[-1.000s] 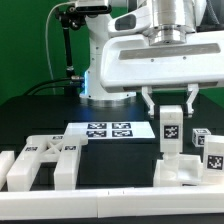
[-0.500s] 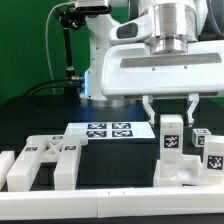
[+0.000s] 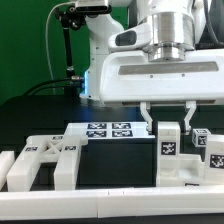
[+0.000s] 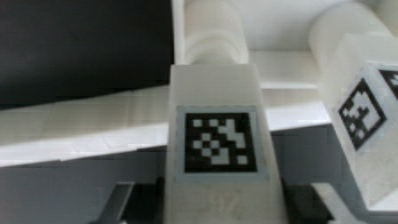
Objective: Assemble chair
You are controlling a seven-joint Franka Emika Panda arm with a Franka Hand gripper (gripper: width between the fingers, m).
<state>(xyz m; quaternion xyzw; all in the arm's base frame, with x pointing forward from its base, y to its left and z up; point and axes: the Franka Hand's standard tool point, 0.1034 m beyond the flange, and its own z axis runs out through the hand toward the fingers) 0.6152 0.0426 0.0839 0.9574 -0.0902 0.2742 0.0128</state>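
My gripper [image 3: 169, 122] hangs at the exterior view's right, its jaws either side of the top of an upright white post [image 3: 169, 145] with a square tag, and is shut on it. The post's foot is down among other white chair parts [image 3: 190, 172], beside tagged posts [image 3: 210, 152]. In the wrist view the post [image 4: 222, 110] runs away from my gripper [image 4: 222, 205], tag facing the camera, with grey fingers [image 4: 139, 195] on both sides. Another tagged part [image 4: 365, 95] lies close beside it. The X-braced panel [image 3: 48, 160] lies flat at the exterior view's left.
The marker board [image 3: 105, 130] lies in the middle behind the parts. A long white rail [image 3: 100, 203] runs along the front edge. The arm's base and a black camera stand [image 3: 68, 45] are at the back.
My gripper has come down, and the tagged post has come down with it toward the chair parts below.
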